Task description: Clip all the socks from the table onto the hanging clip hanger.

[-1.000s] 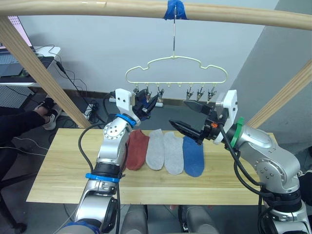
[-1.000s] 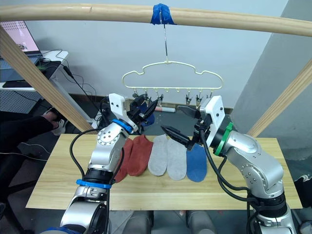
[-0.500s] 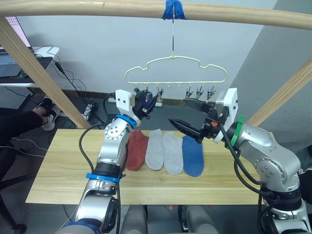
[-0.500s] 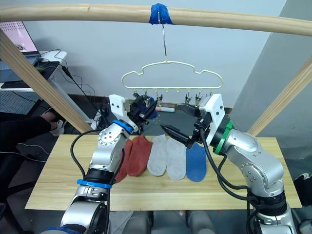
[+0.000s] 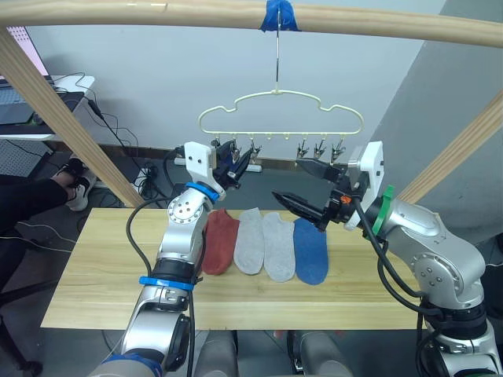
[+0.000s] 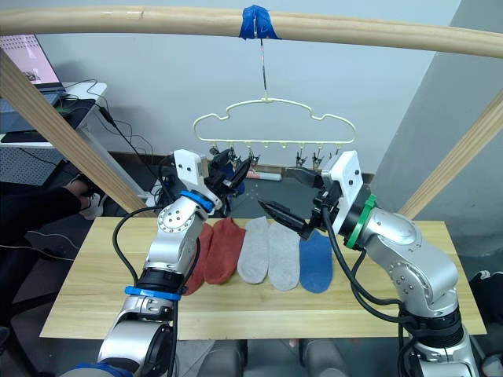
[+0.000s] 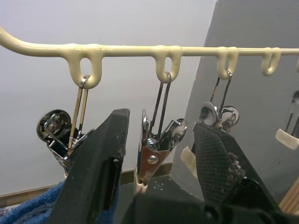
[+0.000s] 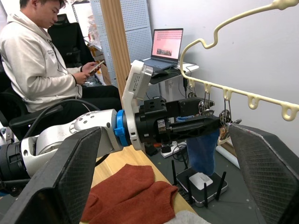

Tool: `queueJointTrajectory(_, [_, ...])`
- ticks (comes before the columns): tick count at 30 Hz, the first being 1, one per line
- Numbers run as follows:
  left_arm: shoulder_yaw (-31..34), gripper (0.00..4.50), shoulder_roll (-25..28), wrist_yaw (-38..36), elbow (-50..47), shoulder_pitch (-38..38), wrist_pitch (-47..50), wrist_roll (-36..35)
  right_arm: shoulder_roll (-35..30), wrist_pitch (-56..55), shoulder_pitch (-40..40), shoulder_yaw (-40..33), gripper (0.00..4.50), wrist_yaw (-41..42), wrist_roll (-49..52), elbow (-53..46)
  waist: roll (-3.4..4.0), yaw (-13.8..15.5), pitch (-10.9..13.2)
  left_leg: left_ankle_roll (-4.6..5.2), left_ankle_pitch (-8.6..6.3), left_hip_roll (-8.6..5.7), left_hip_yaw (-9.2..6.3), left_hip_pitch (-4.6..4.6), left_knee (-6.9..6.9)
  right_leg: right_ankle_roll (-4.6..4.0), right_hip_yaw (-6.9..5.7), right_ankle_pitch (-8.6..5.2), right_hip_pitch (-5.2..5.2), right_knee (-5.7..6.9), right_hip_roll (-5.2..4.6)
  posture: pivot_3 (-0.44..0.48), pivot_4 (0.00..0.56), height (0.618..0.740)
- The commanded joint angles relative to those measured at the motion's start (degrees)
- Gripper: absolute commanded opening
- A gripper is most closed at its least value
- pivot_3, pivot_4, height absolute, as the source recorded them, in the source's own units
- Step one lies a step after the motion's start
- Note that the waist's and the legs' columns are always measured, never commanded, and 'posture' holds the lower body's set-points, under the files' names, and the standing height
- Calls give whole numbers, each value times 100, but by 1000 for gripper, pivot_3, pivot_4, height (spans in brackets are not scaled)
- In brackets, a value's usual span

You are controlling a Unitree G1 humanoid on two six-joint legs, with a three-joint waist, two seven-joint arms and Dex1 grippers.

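A person [image 8: 32,60] sits at nine o'clock beyond the desk [image 5: 94,275], near a laptop [image 8: 167,44]. The left gripper [image 5: 236,162] is raised at the left clips of the clip hanger [image 5: 279,118], which hangs by its hook from a wooden pole [image 5: 236,14] at twelve o'clock. Its fingers [image 7: 100,158] stand parted around a metal clip [image 7: 156,154], and a blue sock [image 8: 202,149] hangs at the neighbouring clip. On the desk, left to right, lie two rust-red socks [image 6: 228,250], two grey socks [image 5: 266,243] and one blue sock [image 5: 311,250], side by side. The right gripper [image 5: 302,188] hovers wide open and empty at three o'clock, above the socks on the desk.
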Motion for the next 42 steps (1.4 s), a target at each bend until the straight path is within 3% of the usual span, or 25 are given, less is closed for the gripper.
queueJointTrajectory(1, [22, 1906, -11, 4, -75, -127, -163, -8, -42, -49, 5, -83, 4500, 9, 114, -241, 0, 0, 0, 0, 0, 0, 0, 0, 0, 0, 0, 0, 0, 0, 0, -79, 201, 740])
queueJointTrajectory(6, [29, 566, -16, -24, -90, -132, -191, -34, -45, -23, 6, -88, 4500, -5, 131, -257, 0, 0, 0, 0, 0, 0, 0, -1, 1, 0, 0, 0, 0, 0, 0, -79, 201, 740])
queueJointTrajectory(8, [30, 266, -12, -32, -104, -139, -194, -37, -37, 13, -20, -91, 4500, -33, 154, -272, 0, 0, 0, 0, 0, 0, 0, 0, 0, 0, 0, 0, 0, 0, 0, -79, 201, 740])
queueJointTrajectory(18, [5, 265, 115, -143, -298, -99, 36, -49, -82, 148, 72, -33, 4500, -154, 99, -283, 0, 0, 1, 0, 0, 0, 0, -1, 0, 0, 0, 0, 0, -1, 0, -69, 208, 740])
queueJointTrajectory(23, [119, 265, 285, -436, -962, 1, 1680, -669, -508, -105, 398, 712, 4500, -175, -1064, 539, -1, -5, 1, 0, 0, 0, 1, -1, -1, 1, 1, 0, 0, -4, 0, -66, 208, 740])
queueJointTrajectory(26, [400, 265, 476, -625, -1607, 4, 3660, -1733, -477, -303, 486, 1037, 4500, -351, -1736, 1549, -1, -9, 1, 0, 0, 0, 0, 1, 0, 1, 1, -1, 1, -1, 0, -53, 208, 740])
queueJointTrajectory(31, [1187, 265, 709, -471, -1862, -233, 6070, -3318, -275, -972, 271, 1485, 4500, -293, -2601, 3085, 1, -47, 3, 0, 0, 3, 0, 5, 0, 2, 2, -1, 0, 3, 2, -46, 209, 740])
queueJointTrajectory(37, [1745, 265, 775, -195, -1719, -438, 7195, -4102, 211, -1734, -119, 1623, 4500, -158, -3155, 4684, 3, -94, 4, -1, 0, 4, 1, 5, -1, 1, 5, -1, 0, 2, 3, -44, 205, 740])
queueJointTrajectory(42, [1869, 265, 717, 75, -1824, -468, 7430, -4306, 354, -2032, -253, 1647, 4500, -8, -3508, 5619, 2, -89, 4, -2, 1, 3, 2, 6, -1, 1, 6, -1, 1, 0, 0, -38, 204, 740])
